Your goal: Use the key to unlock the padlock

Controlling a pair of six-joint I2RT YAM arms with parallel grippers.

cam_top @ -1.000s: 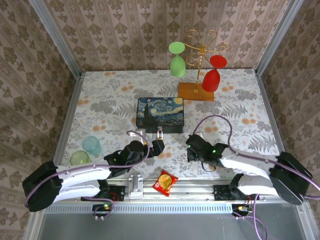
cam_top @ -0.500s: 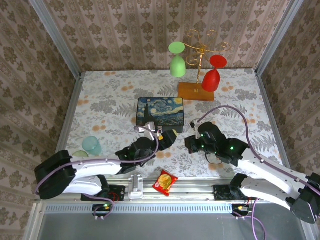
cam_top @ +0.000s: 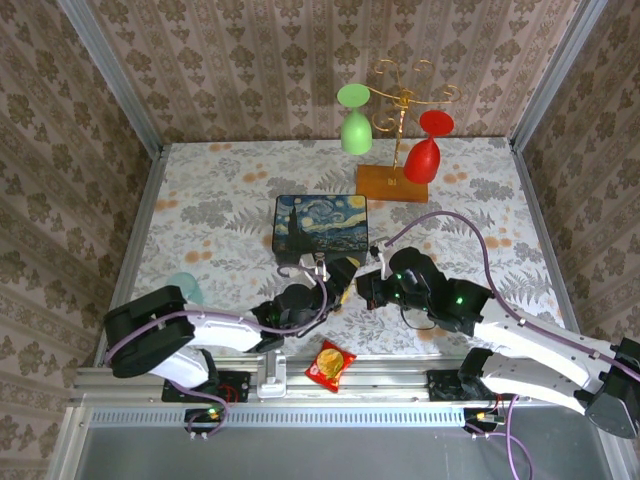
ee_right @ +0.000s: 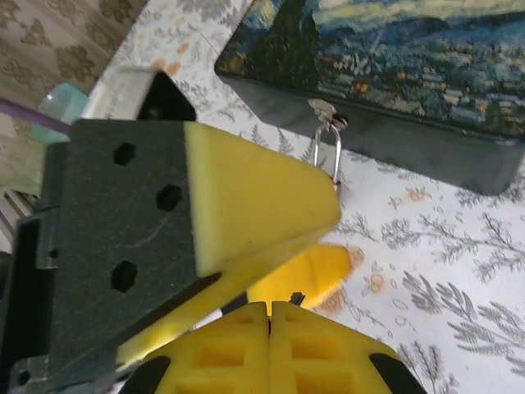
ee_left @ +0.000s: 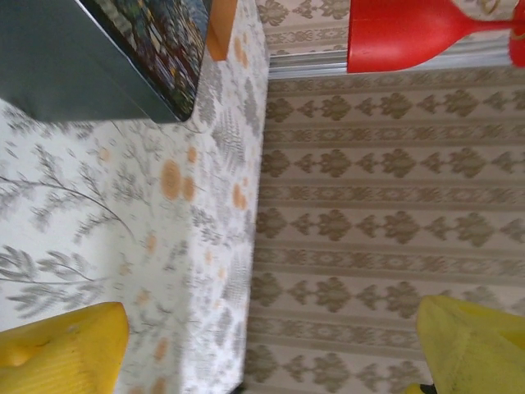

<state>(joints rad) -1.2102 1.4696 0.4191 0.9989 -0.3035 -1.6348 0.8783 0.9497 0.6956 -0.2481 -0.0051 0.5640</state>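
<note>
Jaws on the right gripper [ee_right: 271, 310] pinch the key [ee_right: 297, 299], the left gripper [ee_left: 271, 324] gapes wide, and the padlock [ee_right: 338, 164] hangs twelve-to-six o'clock off the box clasp [ee_right: 326, 111].

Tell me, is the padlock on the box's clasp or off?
On: the padlock hangs by its shackle through the clasp on the box; its body is hidden behind a yellow finger.

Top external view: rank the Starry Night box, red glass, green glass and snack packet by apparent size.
Largest to smallest:
1. Starry Night box
2. red glass and green glass, too alike to rank
3. snack packet, only slightly smaller; its different distance from the camera makes that unsure
</note>
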